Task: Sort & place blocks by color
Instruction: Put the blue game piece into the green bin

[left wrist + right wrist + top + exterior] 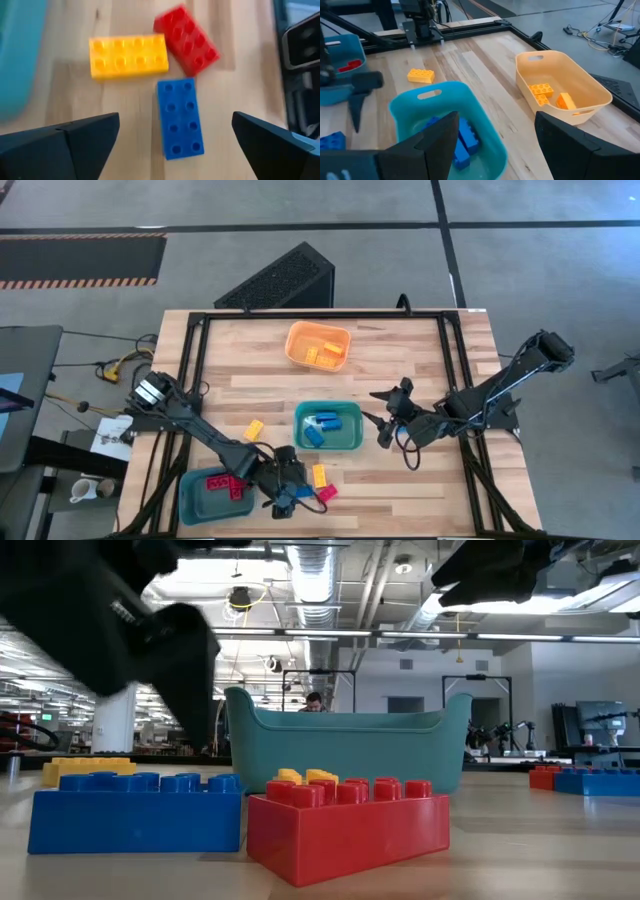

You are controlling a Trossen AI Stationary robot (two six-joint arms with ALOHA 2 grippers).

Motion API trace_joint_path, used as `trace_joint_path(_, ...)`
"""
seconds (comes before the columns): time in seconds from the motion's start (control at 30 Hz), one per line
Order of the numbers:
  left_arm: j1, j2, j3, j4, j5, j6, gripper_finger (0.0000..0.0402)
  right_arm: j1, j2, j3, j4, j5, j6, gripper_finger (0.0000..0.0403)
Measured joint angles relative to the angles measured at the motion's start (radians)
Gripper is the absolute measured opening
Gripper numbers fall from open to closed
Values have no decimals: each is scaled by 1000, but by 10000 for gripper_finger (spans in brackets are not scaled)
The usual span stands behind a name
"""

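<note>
Three loose blocks lie together on the wood near the table's front edge: a yellow one (128, 56), a red one (186, 40) and a blue one (180, 118). My left gripper (176, 121) (290, 495) hangs open above the blue block, one finger on each side, touching nothing. Another yellow block (254, 429) lies left of the teal bin (345, 442). The teal bin holds blue blocks (465, 137), the orange bin (300, 335) yellow ones (541, 92), the blue bin (192, 498) red ones (228, 483). My right gripper (385, 420) (495, 125) waits open, right of the teal bin.
In the low view the blue block (135, 810) and the red block (345, 825) stand in front of the teal bin (345, 745). A black frame (190, 330) runs around the table top. Bare wood lies between the bins.
</note>
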Motion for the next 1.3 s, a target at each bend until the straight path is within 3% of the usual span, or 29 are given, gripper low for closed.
trace_joint_path(0.23,-22,86,0,-11,-14,-74,358,-1,0,0,11,0,7,281)
trace_joint_path(0.43,-28,96,2,-80,-108,-116,305,-1,0,0,36,-20,26,281)
trace_joint_path(0.53,-34,101,2,-83,-122,-96,246,2,0,0,63,-31,26,281)
trace_joint_path(0.77,-33,96,0,-84,-118,-47,50,25,0,0,71,-36,26,282)
trace_joint_path(0.83,-33,87,-1,-94,-112,-48,14,33,0,0,71,-36,26,281)
trace_joint_path(1.13,-30,13,-3,-142,-147,-5,2,44,0,0,81,-36,15,282)
trace_joint_path(1.3,-28,-21,-3,-55,-137,122,35,43,0,0,81,-36,6,281)
